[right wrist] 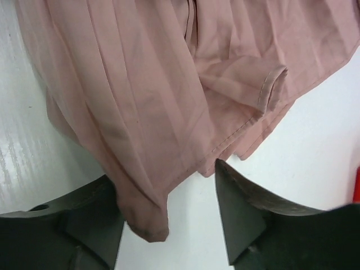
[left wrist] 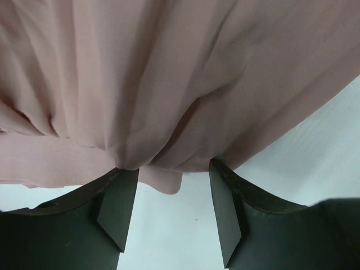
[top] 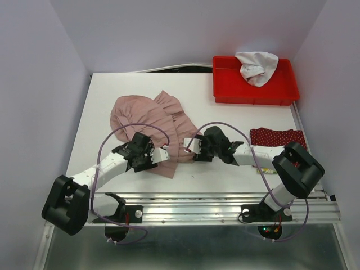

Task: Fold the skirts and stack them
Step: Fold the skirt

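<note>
The dusty-pink pleated skirt (top: 147, 119) is spread on the white worktop (top: 225, 121), from the middle toward 10 o'clock in the top view, with its lower edge reaching down toward 6 o'clock. The left tool (top: 167, 154) is placed at this lower edge, and the right tool (top: 189, 147) just beside it at the 3 o'clock side.

In the left wrist view the left tool (left wrist: 171, 171) is released: its fingers (left wrist: 115, 202) are held wide apart, and a gathered fold of the dusty-pink pleated skirt (left wrist: 169, 84) is seen just above the gap. In the right wrist view the right tool (right wrist: 169, 185) is also released. A hemmed corner of the dusty-pink pleated skirt (right wrist: 146, 124) is draped over its 9 o'clock finger (right wrist: 90, 214), while the other finger is bare.

The dark red skirt with white dots (top: 278, 136) is laid flat at 3 o'clock. A red tray (top: 253, 94) with a white cloth (top: 257, 66) is seen at 1 o'clock.
</note>
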